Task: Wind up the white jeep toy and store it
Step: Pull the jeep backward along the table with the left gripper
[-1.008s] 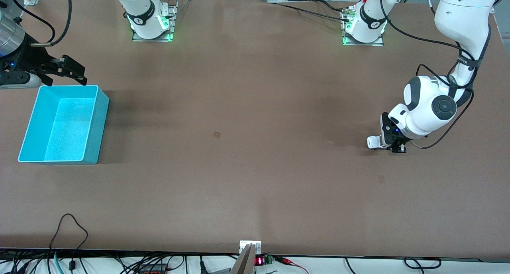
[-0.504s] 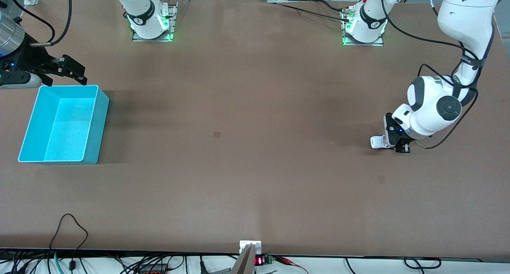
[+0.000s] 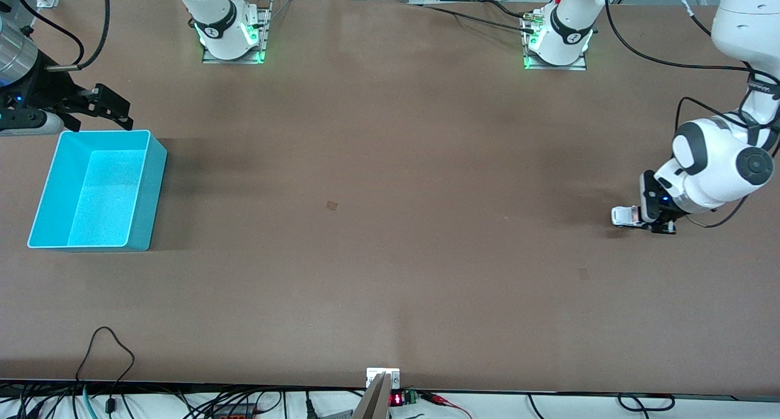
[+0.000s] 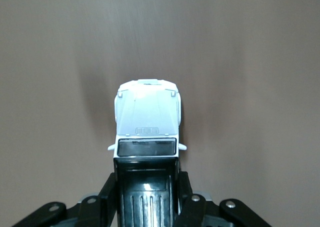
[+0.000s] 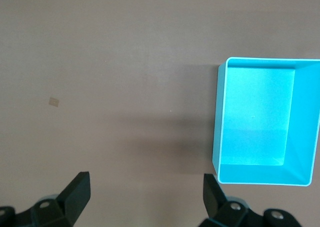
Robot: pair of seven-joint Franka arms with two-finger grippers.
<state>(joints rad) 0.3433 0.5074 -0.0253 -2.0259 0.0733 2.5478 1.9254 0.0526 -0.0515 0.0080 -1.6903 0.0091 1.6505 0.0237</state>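
The white jeep toy [image 3: 624, 217] is down at the table surface near the left arm's end. My left gripper [image 3: 649, 220] is shut on its rear half. In the left wrist view the white hood of the jeep [image 4: 147, 118] sticks out ahead of the left gripper [image 4: 146, 188], and both dark fingers [image 4: 111, 188] press against the sides of the black ribbed roof. The right gripper [image 3: 113, 109] waits open over the table just past the turquoise bin [image 3: 156, 187], at the right arm's end. In the right wrist view the right gripper [image 5: 145, 193] has nothing between its fingers [image 5: 77, 188].
The turquoise bin [image 5: 219, 118] holds nothing. A small tan mark [image 3: 332, 206] lies mid-table. Cables and a small white fixture [image 3: 382, 376] run along the table edge nearest the front camera. Both arm bases [image 3: 230, 34] stand along the farthest edge.
The left gripper has slid the jeep along the table toward the left arm's end, still shut on it. The right arm has not moved.
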